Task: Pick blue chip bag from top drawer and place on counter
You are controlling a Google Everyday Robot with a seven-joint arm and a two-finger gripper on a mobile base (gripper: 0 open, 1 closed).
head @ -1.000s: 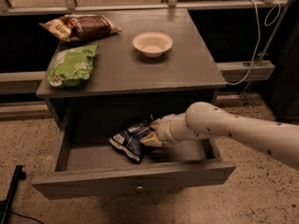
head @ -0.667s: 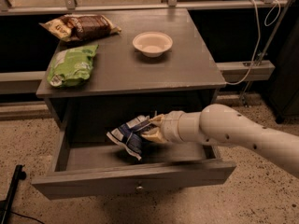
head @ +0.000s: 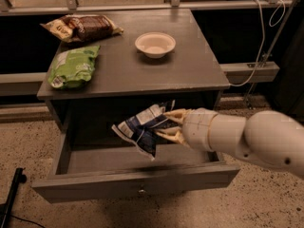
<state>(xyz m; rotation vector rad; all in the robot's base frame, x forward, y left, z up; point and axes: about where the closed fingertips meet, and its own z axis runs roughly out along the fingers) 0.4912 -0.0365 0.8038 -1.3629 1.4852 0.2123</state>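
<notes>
The blue chip bag [head: 141,126], crinkled navy with white patches, hangs in the air above the open top drawer [head: 135,180], below the counter's front edge. My gripper [head: 167,125] comes in from the right on a thick white arm and is shut on the bag's right end. The drawer is pulled out and its floor under the bag is bare. The grey counter [head: 190,70] lies above and behind the bag.
On the counter lie a green bag [head: 73,66] at the left, a brown-and-cream bag [head: 81,26] at the back left, and a white bowl [head: 155,44] at the back middle. A white cable [head: 261,56] hangs at the right. A black stand [head: 12,194] is at the lower left.
The bag has come up off the drawer floor and now hangs above the drawer. My gripper and arm have risen with it and drawn closer to the camera.
</notes>
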